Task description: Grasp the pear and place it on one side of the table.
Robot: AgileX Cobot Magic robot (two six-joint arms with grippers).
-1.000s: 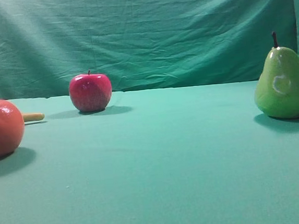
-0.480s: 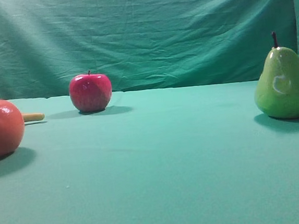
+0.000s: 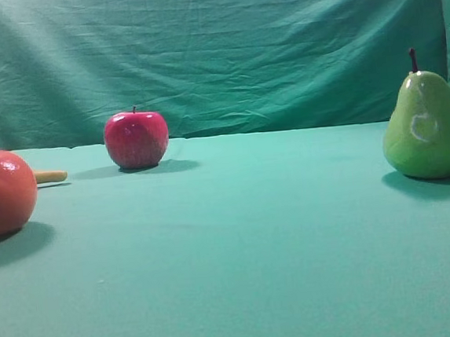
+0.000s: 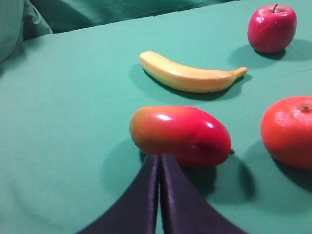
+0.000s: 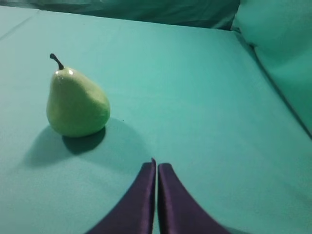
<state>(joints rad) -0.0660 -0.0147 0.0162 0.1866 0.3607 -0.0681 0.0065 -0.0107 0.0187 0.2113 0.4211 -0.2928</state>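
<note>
- Exterior high view: pear (image 3: 428,127) stands upright on the table (image 3: 247,245) at the far right, stem up, a pale glare mark on its front; shadow falls on the cloth beneath it.
- Same view: red apple (image 3: 136,138) sits left of centre near the back edge of the table, well apart from the pear. Round orange-red fruit (image 3: 1,193) is cut off by the left frame edge; a yellow banana tip (image 3: 50,176) shows just behind it. Wrinkled green backdrop (image 3: 215,51) hangs behind.
- No arm or gripper appears in the exterior high view.
- Right wrist view: right gripper (image 5: 157,168) has its dark fingers pressed together, nothing between them. Pear lies ahead and to the left of the tips, apart from them, upright on the cloth.
- Left wrist view: left gripper (image 4: 160,163) fingers likewise pressed together, holding nothing. Tips overlap the near side of a red-yellow mango (image 4: 180,135); contact cannot be told. Behind the mango lies the banana, with the apple at upper right and the orange-red fruit at right edge.
</note>
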